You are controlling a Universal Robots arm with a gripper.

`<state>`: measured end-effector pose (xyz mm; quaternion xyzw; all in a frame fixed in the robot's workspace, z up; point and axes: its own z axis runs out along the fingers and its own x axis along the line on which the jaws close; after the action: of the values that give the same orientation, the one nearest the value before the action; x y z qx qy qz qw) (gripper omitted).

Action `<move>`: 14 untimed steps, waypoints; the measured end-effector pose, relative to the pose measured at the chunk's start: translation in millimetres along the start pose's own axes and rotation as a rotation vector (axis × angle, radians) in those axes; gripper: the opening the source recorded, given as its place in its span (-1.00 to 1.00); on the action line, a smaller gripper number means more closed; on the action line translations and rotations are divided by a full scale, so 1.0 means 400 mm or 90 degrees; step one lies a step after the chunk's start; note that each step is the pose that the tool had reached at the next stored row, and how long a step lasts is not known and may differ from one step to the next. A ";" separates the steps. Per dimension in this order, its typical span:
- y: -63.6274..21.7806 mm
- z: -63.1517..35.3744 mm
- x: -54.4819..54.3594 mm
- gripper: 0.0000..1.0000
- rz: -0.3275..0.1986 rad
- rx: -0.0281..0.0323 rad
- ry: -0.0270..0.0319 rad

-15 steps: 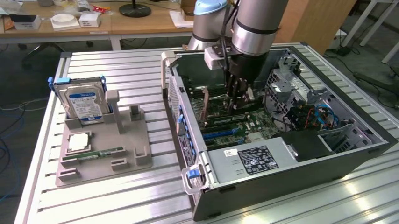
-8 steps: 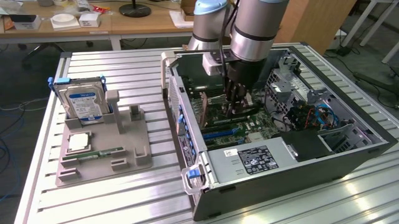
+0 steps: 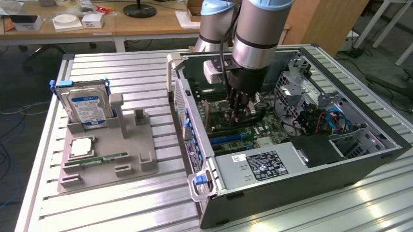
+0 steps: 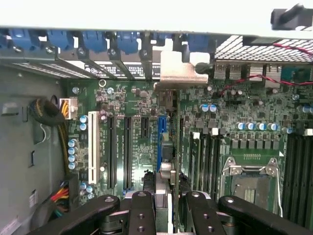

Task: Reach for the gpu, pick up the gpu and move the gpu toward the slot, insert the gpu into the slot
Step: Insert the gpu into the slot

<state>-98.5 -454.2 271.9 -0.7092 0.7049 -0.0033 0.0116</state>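
**1. Hand state.** I read the hand (image 4: 166, 198) as clamped on the gpu (image 4: 167, 152). Its 2 fingers (image 4: 142, 210) sit on opposite faces of the card's thin edge, and I see no gap between pad and card. This is a judgement from the wrist view.

**2. Location of the gpu.** The card hangs below the hand, inside the open case (image 3: 303, 188) and over the motherboard (image 4: 132, 98). It presents edge-on to the wrist camera. Its silver bracket (image 4: 178, 73) is at the end farthest from the hand, close to the case's rear panel.

**3. Governing relation.** The slot (image 4: 161, 139) lies straight beyond the fingertips, under the card's lower edge.
- The long axis of the slot and the long axis of the card run the same way, from the hand toward the rear panel.
- The blue strip shows just beside the card's edge, so I judge the card to be over the slot or offset from it by very little.
- I cannot tell whether the card's edge touches the slot. With blue plastic in plain sight, I judge it not fully seated.

**4. Surroundings.** The processor socket (image 4: 252, 181) lies off to 1 side of the hand, apart from the card. The hard drive (image 3: 87, 106) stands on the counter (image 3: 116, 208), outside the case and well apart from the hand.
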 end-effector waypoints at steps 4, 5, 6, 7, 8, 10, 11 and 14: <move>0.001 0.018 0.002 -0.43 0.000 0.0000 0.0000; 0.002 0.023 0.002 -0.43 0.000 0.0000 0.0000; 0.002 0.027 0.002 -0.43 0.000 0.0000 0.0000; 0.003 0.032 0.002 -0.43 0.000 0.0000 0.0000; 0.004 0.035 0.002 -0.43 0.000 0.0000 0.0000; 0.009 0.041 0.002 -0.43 0.000 0.0000 0.0000; 0.013 0.044 0.002 -0.43 0.000 0.0000 0.0000; 0.015 0.052 0.003 -0.43 0.000 -0.0001 0.0001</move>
<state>-104.1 -455.3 250.8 -0.7093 0.7048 -0.0032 0.0115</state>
